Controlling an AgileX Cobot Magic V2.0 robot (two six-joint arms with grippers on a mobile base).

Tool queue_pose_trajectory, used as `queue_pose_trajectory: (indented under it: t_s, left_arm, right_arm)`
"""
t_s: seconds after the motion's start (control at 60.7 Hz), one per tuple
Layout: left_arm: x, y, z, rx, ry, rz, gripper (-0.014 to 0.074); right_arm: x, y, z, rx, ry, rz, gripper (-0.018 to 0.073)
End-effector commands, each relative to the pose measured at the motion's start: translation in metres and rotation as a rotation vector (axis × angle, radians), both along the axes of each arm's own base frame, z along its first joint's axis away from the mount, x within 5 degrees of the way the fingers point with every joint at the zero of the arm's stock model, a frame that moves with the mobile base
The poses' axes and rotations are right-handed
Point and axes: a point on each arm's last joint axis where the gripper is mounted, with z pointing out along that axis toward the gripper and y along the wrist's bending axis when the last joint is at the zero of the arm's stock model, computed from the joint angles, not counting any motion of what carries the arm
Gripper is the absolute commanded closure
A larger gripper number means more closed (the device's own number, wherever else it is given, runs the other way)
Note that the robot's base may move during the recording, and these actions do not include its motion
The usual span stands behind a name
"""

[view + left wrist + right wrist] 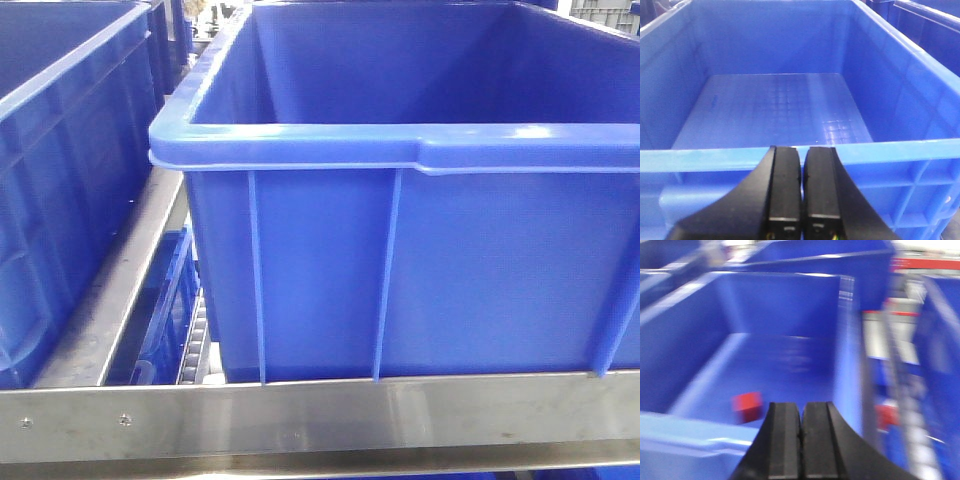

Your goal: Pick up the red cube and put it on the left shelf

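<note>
In the right wrist view the right gripper (800, 440) has its two black fingers (784, 440) pressed together with only a thin seam between them, and nothing is held there. At about ten o'clock from the fingertips, down on the floor of an open blue crate (700, 360), lies the red cube (746, 406), near the crate's front wall and blurred by motion. Toward three o'clock a strip of metal roller track (900, 365) runs away from the camera, with more blue crate walls beyond it. In the left wrist view the left gripper (801, 200) also shows its fingers (785, 195) closed against each other, holding nothing, poised over the near rim of another blue crate (920, 150) whose gridded floor is bare. The front-facing view shows a large blue crate (420, 270) sitting on the shelf (330, 415), a brushed steel rack whose flat front rail with small screws crosses at six o'clock; a second blue crate (60, 200) stands at nine o'clock, with rollers visible low in the gap between them.
</note>
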Motion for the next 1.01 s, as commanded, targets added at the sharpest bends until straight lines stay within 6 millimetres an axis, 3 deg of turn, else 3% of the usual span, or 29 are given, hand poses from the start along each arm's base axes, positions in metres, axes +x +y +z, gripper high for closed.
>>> queue_pose_trajectory:
  t_s: [0.0,0.33,0.989]
  left_arm:
    - [0.000,0.000,0.001,-0.012,-0.077,-0.008,0.0495]
    - [0.000,0.000,0.001,-0.012,-0.077,-0.008,0.0495]
    - [0.000,0.000,0.001,-0.012,-0.077,-0.008,0.0495]
  right_arm:
    - [0.004,-0.004,0.004,0.023,-0.137,-0.083,0.0514]
    - [0.014,-0.009,-0.057,0.068,-0.260,-0.150,0.0514]
    - [0.011,-0.008,-0.060,0.066,-0.228,-0.144,0.0514]
